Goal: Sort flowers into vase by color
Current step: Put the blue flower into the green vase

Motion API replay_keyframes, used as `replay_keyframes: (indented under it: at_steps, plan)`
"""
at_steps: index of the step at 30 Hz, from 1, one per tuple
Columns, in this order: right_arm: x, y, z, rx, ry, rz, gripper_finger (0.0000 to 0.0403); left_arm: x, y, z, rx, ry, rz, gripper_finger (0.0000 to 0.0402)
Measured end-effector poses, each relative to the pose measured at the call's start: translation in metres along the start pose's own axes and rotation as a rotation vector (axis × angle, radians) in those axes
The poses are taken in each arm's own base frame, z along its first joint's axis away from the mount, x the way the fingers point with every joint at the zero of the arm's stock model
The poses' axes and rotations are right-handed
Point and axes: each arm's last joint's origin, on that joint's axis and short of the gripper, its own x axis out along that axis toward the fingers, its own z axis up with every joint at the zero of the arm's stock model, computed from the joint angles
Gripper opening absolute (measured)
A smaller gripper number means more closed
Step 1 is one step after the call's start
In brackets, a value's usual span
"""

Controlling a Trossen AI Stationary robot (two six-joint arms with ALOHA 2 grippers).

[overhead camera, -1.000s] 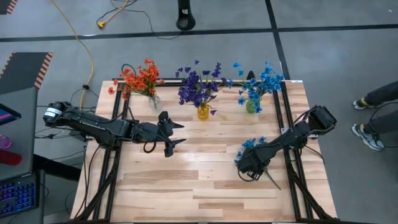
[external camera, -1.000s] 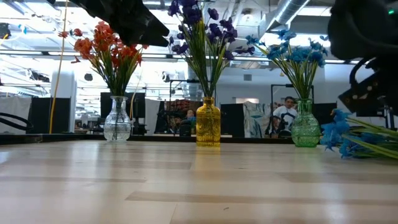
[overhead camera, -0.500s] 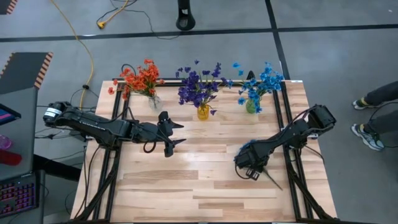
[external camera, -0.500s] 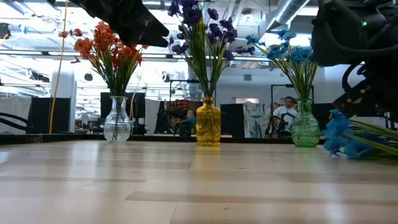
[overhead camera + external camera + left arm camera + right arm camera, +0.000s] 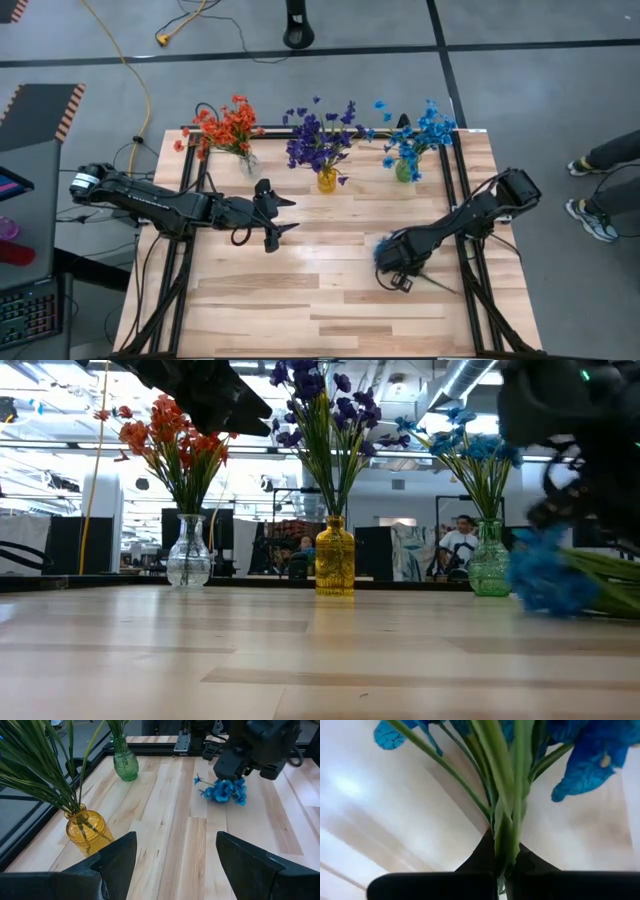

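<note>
Three vases stand along the far edge: a clear one (image 5: 249, 164) with orange-red flowers (image 5: 226, 125), a yellow one (image 5: 327, 181) with dark purple flowers (image 5: 320, 135), and a green one (image 5: 404, 171) with bright blue flowers (image 5: 420, 130). A loose blue sprig (image 5: 225, 792) lies at the table's right, and my right gripper (image 5: 395, 268) is shut on its green stems. My left gripper (image 5: 293, 215) hovers open over the table's middle left, holding nothing. My right gripper pinches the blue sprig's green stems (image 5: 507, 835) between its two fingers, close behind the blossoms. Several stems and leaves are gathered in the hold. The fingers point steeply down from above. The blossoms (image 5: 545, 575) sit low over the table, and the stem's free end (image 5: 443, 290) trails toward the near right.
A black frame rail (image 5: 462, 200) runs along the table's right side close to the right arm. Bare wood (image 5: 300, 300) fills the near half of the table. A person's legs and shoes (image 5: 595, 215) show on the floor beyond the right edge.
My right gripper has shut on the loose blue sprig's stems and tipped a little. The sprig's blossom end has shifted toward the table's left, while its stem end has stayed near the right rail.
</note>
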Motion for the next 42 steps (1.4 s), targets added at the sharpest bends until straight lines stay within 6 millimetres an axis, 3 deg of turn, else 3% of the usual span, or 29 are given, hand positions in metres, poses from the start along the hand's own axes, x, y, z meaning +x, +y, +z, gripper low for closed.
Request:
replay_keyframes:
  at_steps: [7, 13, 24, 42]
  plan:
    - [-0.033, 0.001, -0.002, -0.026, -0.245, 0.083, 0.0029, 0.0, 0.0, 0.0, 0.0, -0.001, 0.0, 0.0261]
    - [-0.072, -0.013, -0.013, 0.016, -0.551, 0.094, 0.0029, 0.0, 0.0, 0.0, -0.001, -0.003, 0.0, 0.0261]
    - [-0.133, -0.047, -0.054, 0.01, -1.122, 0.023, 0.0031, 0.0, 0.0, 0.002, -0.001, -0.017, -0.001, 0.0261]
    - [-0.173, -0.1, -0.094, -0.108, -1.427, -0.131, 0.0031, 0.0, 0.001, 0.01, -0.017, -0.103, 0.032, 0.0261]
